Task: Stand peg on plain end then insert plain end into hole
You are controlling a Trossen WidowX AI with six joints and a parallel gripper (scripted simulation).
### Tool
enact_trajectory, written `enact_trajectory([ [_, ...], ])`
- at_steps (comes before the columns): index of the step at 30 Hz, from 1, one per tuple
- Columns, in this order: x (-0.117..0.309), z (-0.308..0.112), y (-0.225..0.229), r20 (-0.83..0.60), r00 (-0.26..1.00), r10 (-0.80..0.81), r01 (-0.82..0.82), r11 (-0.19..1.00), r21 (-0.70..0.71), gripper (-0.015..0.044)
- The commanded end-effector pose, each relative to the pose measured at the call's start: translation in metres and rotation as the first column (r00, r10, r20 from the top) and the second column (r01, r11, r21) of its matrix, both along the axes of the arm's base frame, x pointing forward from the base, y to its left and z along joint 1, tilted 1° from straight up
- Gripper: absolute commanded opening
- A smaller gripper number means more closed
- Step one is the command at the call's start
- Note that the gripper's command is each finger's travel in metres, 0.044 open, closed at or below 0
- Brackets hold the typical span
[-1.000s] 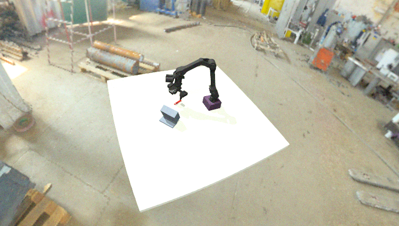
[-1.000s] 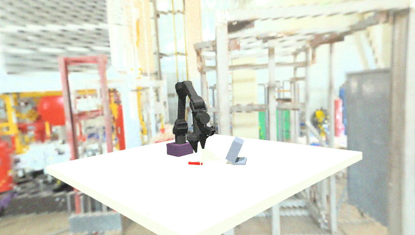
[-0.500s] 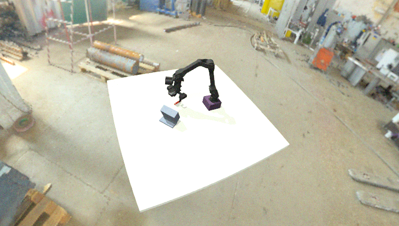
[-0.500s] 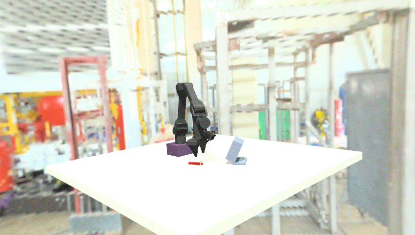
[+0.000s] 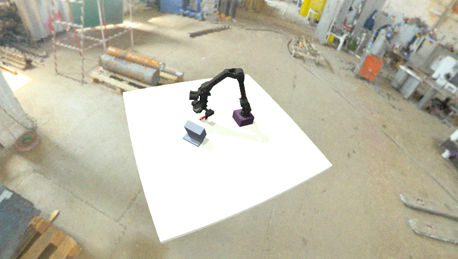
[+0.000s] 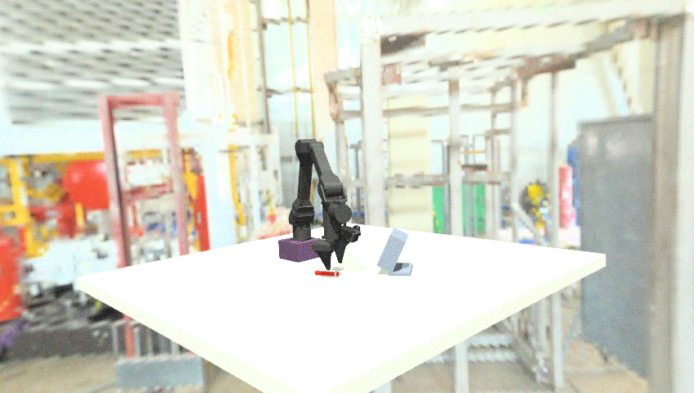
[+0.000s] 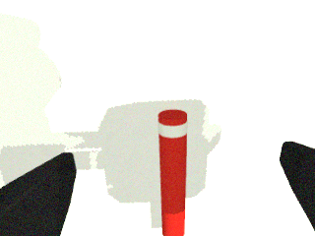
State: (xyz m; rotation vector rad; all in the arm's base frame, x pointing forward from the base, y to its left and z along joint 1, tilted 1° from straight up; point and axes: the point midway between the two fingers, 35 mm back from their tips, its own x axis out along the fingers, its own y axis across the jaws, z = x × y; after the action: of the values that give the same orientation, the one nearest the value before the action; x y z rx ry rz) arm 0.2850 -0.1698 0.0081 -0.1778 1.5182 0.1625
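The red peg [image 5: 202, 117] [image 6: 325, 273] [image 7: 172, 172] lies flat on the table [image 5: 231, 185] [image 6: 272, 316]. Its white band is near the end at the top of the wrist view, the end towards the panel's side in the exterior view. My gripper [image 5: 203, 115] [image 6: 334, 265] [image 7: 181, 157] is wide open and empty, pointing down, low above the peg. In the wrist view one finger is on each side of the peg, with a wide gap to both. The blue-grey sloped panel [image 5: 195, 128] [image 6: 393, 248] stands on its base plate close by. Its hole is not visible.
The arm's purple base block [image 5: 243, 117] [image 6: 297, 250] stands on the table behind the gripper in the exterior view. The arm reaches over from it. The gripper's shadow falls around the peg in the wrist view.
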Motion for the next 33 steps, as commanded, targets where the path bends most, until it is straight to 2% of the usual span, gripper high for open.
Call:
enact_trajectory([
  [1,0.000,-0.007,0.000,-0.002,1.000,0.002,-0.002,1.000,-0.003,0.0440],
  [15,-0.001,-0.026,0.001,-0.002,1.000,0.002,-0.002,1.000,-0.003,0.0440],
  [27,-0.001,-0.026,0.001,-0.002,1.000,0.002,-0.002,1.000,-0.003,0.0125],
  [28,-0.001,-0.026,0.001,-0.002,1.000,0.002,-0.002,1.000,-0.003,0.0110],
  [33,-0.001,-0.026,0.001,-0.002,1.000,0.002,-0.002,1.000,-0.003,0.0110],
])
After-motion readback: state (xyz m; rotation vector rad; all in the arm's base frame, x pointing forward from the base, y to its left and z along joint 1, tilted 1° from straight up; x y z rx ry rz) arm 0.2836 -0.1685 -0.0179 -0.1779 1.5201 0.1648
